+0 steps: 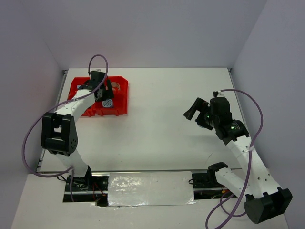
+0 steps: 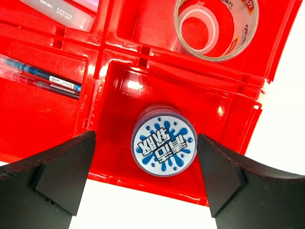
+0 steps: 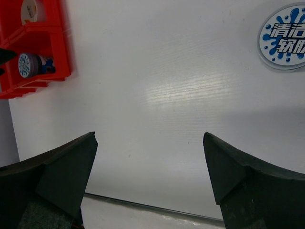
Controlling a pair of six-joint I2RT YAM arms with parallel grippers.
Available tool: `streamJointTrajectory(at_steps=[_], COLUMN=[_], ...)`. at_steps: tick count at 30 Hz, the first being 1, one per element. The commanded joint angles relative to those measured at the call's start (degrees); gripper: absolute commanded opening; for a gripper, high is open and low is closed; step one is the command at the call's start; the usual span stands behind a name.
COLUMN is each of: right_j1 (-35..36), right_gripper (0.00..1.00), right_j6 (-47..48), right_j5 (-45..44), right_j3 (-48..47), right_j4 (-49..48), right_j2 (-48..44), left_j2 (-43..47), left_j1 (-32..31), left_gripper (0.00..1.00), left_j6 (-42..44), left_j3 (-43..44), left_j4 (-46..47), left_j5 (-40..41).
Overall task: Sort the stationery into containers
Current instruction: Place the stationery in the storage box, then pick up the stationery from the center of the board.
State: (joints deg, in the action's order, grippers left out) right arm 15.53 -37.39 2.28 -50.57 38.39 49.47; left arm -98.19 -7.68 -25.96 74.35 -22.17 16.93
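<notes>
Left gripper [image 2: 146, 141]: jaws apart, empty, above the red bin [image 2: 224, 95].
Binned tub [image 2: 164, 147]: in the compartment beside the pens [image 2: 40, 78].
Right gripper [image 3: 150, 138]: jaws apart, empty.
Second tub [image 3: 284, 37]: on the table [image 3: 167, 95], unsorted.
Risk: an off-centre pinch would likely squirt this round tub away.
</notes>
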Motion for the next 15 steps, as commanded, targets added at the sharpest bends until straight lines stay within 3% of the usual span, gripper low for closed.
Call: streamJointTrajectory(at_steps=[1,8,15], right_j1=[0.5,0.4,-1.0], right_gripper=[0.99,1.0,1.0], right_j6=[1.2,3.9,5.5], right_j5=[-1.2,-9.9,-21.3], right_j3=[0.0,-3.1,-8.5], right_j4=[-3.2,0.9,6.2], right_j2=[0.5,8.1,18.1], left_j2=[2.3,5.8,10.5], left_j1=[0.3,-0.5,-5.9], left_gripper=[0.99,0.99,0.99], left_j6=[-0.5,0.3,1.2], left_j3=[1.0,6.9,13.9], left_j4=[0.7,-4.2,-12.0], left_j5=[1.4,-2.1,-4.5])
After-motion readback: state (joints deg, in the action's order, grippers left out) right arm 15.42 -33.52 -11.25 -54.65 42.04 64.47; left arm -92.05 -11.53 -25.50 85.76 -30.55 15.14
